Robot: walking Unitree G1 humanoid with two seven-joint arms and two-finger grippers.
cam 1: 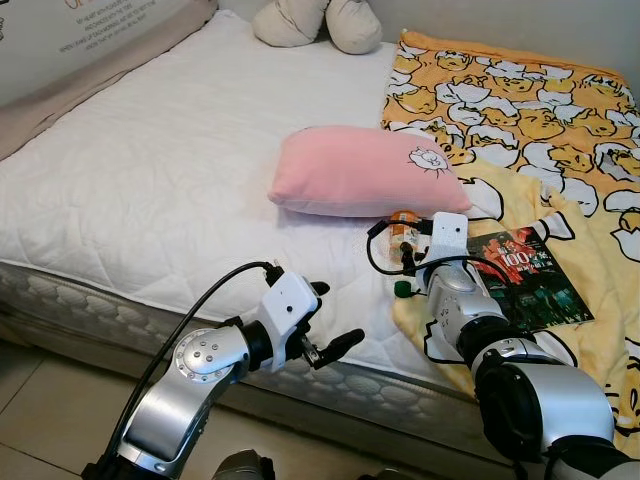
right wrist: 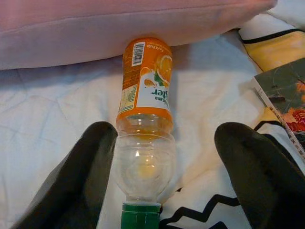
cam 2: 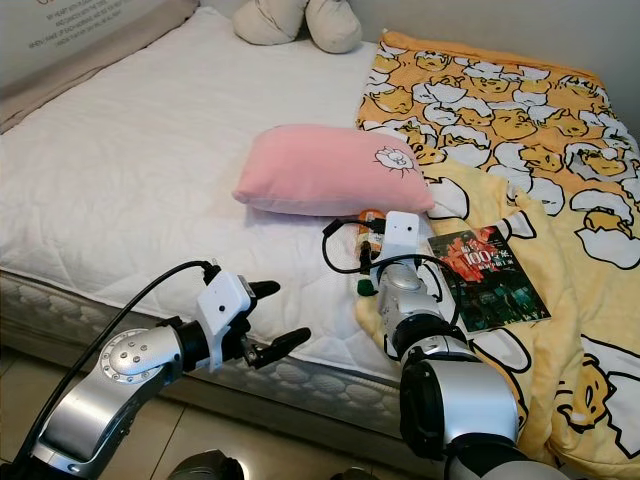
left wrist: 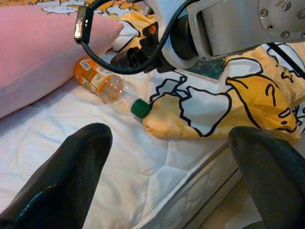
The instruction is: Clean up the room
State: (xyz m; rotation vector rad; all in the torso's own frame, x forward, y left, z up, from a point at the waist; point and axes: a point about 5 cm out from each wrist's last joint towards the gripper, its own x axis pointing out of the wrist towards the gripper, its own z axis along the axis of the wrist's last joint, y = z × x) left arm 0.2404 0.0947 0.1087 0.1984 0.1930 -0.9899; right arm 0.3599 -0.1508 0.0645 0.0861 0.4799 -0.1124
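Right end effector [right wrist: 157, 176] spread astride the orange bottle [right wrist: 144, 119] at frame centre, lined up to pinch it; left end effector [cam 1: 325, 320] spread, idle.

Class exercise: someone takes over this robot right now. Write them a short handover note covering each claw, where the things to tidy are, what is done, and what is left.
Right claw: open, astride the neck of the bottle, not yet closed on it.
Left claw: open, holding nothing, hovering over the near edge of the mattress.
Bottle: lying on its side on the mattress, base against the pink pillow, green cap toward the robot.
Book: lying on the yellow blanket, to the right of the bottle.
Done: nothing picked up yet.
Left: probably close on the bottle and lift it, then deal with the book.
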